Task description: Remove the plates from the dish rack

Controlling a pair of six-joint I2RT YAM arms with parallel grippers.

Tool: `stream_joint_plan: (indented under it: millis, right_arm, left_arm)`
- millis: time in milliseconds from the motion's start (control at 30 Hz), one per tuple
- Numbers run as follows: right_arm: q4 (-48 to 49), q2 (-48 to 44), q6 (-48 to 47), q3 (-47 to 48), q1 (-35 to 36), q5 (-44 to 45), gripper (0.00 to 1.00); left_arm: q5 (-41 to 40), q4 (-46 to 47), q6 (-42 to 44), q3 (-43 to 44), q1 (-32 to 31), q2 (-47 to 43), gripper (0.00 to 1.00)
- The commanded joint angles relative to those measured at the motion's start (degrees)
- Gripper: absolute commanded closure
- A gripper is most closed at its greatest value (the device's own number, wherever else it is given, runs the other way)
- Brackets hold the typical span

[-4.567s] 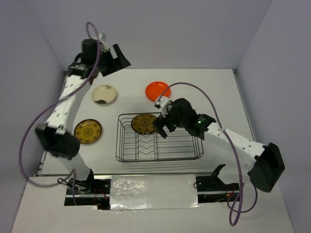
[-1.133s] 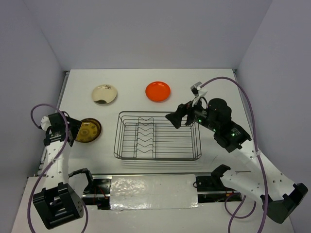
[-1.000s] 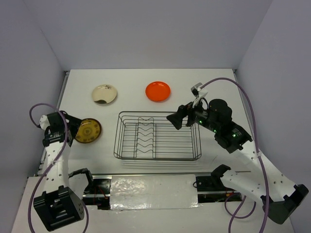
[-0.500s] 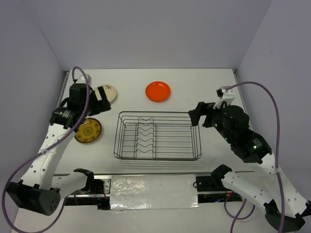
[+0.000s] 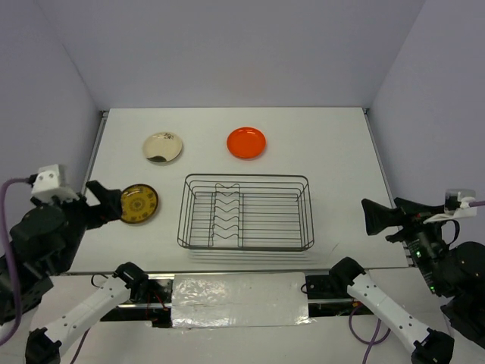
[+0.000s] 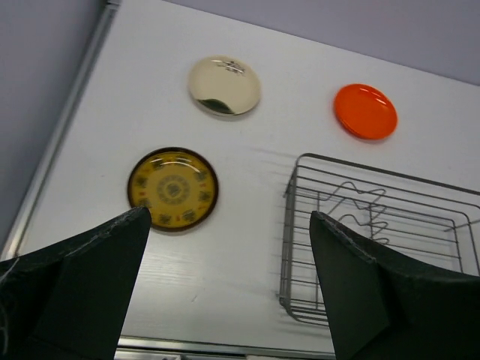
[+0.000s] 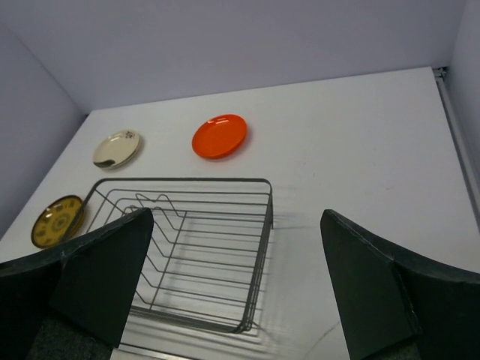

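Note:
The dark wire dish rack (image 5: 245, 177) stands mid-table and holds no plate; only its zigzag divider shows inside. Three plates lie flat on the table: an orange-red one (image 5: 246, 142) behind the rack, a cream one (image 5: 162, 147) at the back left, and a yellow-brown patterned one (image 5: 137, 203) left of the rack. My left gripper (image 5: 106, 203) is open, high above the near left edge. My right gripper (image 5: 388, 214) is open, high at the near right. The left wrist view shows the rack (image 6: 286, 240) and the patterned plate (image 6: 172, 189). The right wrist view shows the rack (image 7: 264, 247) and the orange plate (image 7: 219, 136).
The table's metal side rail (image 5: 95, 148) runs along the left edge. Grey walls close the back and both sides. A foil-covered strip (image 5: 239, 299) and the arm mounts lie along the near edge.
The patterned plate seen in the rack at first is gone from it. Both arms have pulled away from the rack and plates to the near corners and risen toward the camera, both open.

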Motion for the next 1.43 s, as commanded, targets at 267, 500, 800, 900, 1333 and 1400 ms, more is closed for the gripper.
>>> stream_joint_plan:
  millis: [267,500,800,900,1333,1400]
  right_arm:
    - [-9.5,-6.6,-0.1,-4.3,0.1,4.2,0.00]
    - [-9.3,-6.2,0.3,-5.5,0.1,5.0,0.00]
    - [-8.7,-6.1,0.8,-7.3,0.1,5.0,0.00]
    - [-8.2,-5.9,0.8,-7.4,0.1,4.8,0.00]
    - [-7.3,-5.3,1.2,-8.2,0.1,4.2,0.00]
    - [-7.2,-5.1,1.4,-8.4,0.1,4.1,0.00]
  left_arm:
    - [-12.8,-16.4,-5.3,5.6,-0.2,-13.0,0.00]
    - [-11.1,-16.2,-4.6,5.0,-0.2,-14.5,0.01]
    - [-10.9,-15.7,-4.2,4.2,-0.2,-14.5,0.00]
    - [-10.8,-15.7,-4.2,4.3,-0.2,-14.5,0.00]
    - [-9.8,-15.0,-3.5,4.0,-0.2,-13.5,0.01]
    - [-9.3,-14.9,-3.7,3.6,-0.2,-13.5,0.01]
